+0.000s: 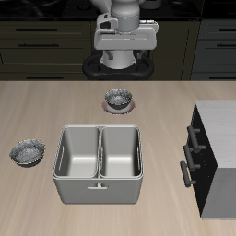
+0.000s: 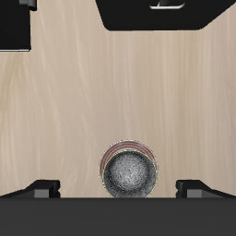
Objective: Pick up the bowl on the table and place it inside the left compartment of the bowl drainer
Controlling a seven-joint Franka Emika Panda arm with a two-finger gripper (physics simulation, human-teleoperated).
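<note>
The bowl [image 1: 29, 151], small, grey and mottled, sits alone on the wooden table beside the bowl drainer [image 1: 99, 162], near one end of it. The drainer is a grey metal tub with two equal wells, both with nothing in them, and a small handle on its front. My gripper [image 1: 126, 46] hangs high at the back of the table, far from the bowl. In the wrist view the gripper [image 2: 118, 189] is open, its dark fingertips [image 2: 41, 190] wide apart. That view does not show the bowl.
A like bowl on a pale pinkish saucer [image 1: 118, 99] stands behind the drainer, and it lies straight below my gripper in the wrist view [image 2: 128, 172]. A dark cabinet [image 1: 214, 157] with bar handles fills the table's other end.
</note>
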